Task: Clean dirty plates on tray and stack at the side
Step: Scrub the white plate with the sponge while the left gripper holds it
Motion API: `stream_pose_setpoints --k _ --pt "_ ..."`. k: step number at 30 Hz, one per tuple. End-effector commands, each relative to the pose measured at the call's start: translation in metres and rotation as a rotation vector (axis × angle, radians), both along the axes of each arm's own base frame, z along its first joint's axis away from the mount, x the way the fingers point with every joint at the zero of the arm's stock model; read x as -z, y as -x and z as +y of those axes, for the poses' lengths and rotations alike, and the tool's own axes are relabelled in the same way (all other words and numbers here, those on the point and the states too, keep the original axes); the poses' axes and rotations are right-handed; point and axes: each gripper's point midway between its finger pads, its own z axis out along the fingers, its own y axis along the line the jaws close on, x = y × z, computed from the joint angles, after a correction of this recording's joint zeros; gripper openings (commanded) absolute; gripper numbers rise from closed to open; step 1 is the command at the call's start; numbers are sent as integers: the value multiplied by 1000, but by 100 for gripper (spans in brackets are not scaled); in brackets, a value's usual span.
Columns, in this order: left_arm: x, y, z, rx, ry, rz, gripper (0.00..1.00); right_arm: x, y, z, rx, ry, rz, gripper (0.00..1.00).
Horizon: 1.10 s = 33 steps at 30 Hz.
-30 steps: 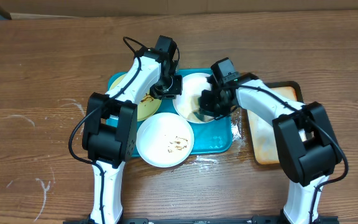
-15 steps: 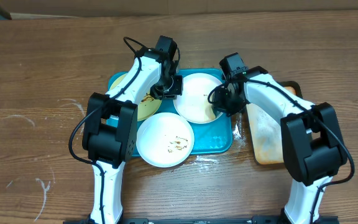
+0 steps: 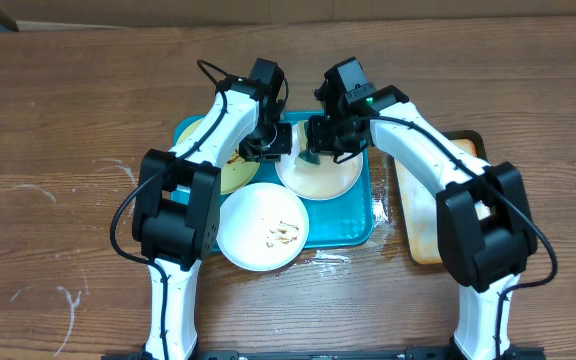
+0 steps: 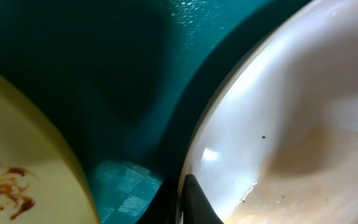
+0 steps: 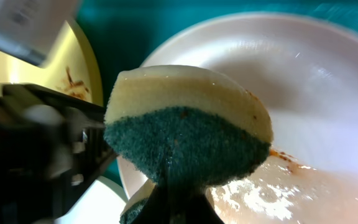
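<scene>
Contents of teal-blue rectangular plastic tray [image 3: 356, 215], set mid wooden bench [image 3: 68, 120]; all three plates on it, none stacked at its side yet.

1. Far white round plastic plate [image 3: 323, 180]: the tray's far right part. Wet brown film on its floor. The left hand [image 3: 271, 142] appears pinched on its left rim, the edge running between the fingertips in the left wrist view.
2. Yellow sponge with dark green scouring face [image 5: 188, 124]: grasped firmly by the right hand [image 3: 318, 150], over the same plate's left part. Contact with the plate cannot be told.
3. Pale yellow-green round plastic plate [image 3: 223, 165]: the tray's far left, brown smears, just beside the left hand.
4. Near white round plastic plate [image 3: 263, 225]: at the tray's front edge, overhanging it, brown crumbs.
5. Tan black-rimmed tray [image 3: 428, 215]: right of the teal tray.

Hazards, judged:
- Both hands crowd one rim, so a wide scrub stroke could strike the left hand.
- The rim pinch is thin and the plate is wet. Downward sponge pressure could pivot or slip the plate free, sending it into item 3.
- A sliding plate could nudge item 4 off the tray's front edge.
</scene>
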Motion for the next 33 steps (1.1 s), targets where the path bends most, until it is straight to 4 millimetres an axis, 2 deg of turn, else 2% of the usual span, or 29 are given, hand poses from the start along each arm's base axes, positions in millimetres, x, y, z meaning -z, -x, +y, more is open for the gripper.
stream_pose_setpoints --k 1,10,12,15,18,19,23,28,31,33 --pt "3 -5 13 -47 -76 -9 4 29 14 10 -75 -73 72 4" --pt "4 1 20 -82 -109 18 4 61 12 33 -129 -165 88 4" --pt "4 2 20 -82 -110 21 4 76 8 21 -69 -85 95 4" --pt "4 4 21 -82 -114 31 4 97 0 -20 47 130 90 4" --pt "4 6 23 -82 -124 37 4 105 -2 -60 143 288 109 4" --pt "4 6 23 -82 -124 38 4 107 -1 -82 194 360 125 4" --pt "4 6 23 -82 -124 37 4 109 0 -121 262 468 150 4" --pt "4 6 23 -82 -124 37 4 109 3 -144 289 533 168 4" --pt "4 6 23 -82 -124 38 4 108 6 -143 253 542 173 4" --pt "4 6 23 -82 -124 37 4 104 8 -133 192 527 172 4"
